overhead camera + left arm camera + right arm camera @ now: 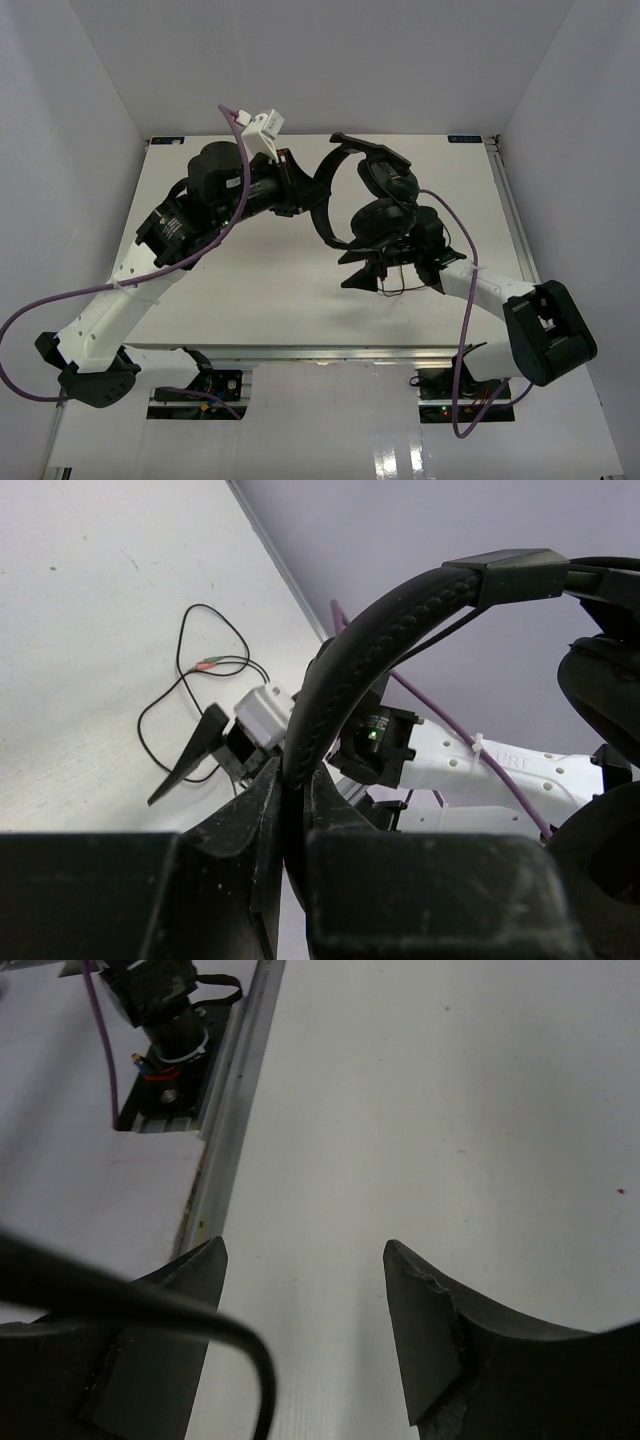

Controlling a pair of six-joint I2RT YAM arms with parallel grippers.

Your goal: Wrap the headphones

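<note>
1. Grip check, left side: left gripper (290, 182) clenched on the headband (400, 605) of the headphones (385, 195). Held clear of the table (250, 290), arch running rightward from the jaws, earcups at its far right end.
2. Centre: thin cable (140, 725) lying slack on the table in loose loops, plug tips (207, 665) flat beside them. Well apart from the left gripper.
3. Right side: right gripper (395, 268) released, nothing between its fingers (430, 1330). Set low, below the earcups and just beside the slack cable. Judged the nearer arm for taking up the cable.
4. Obstacles: blurred dark strand (150, 1305) crossing one finger, probably the cable itself. Purple arm cable (468, 300) looping close on the right. Possible snag on either during winding.
</note>
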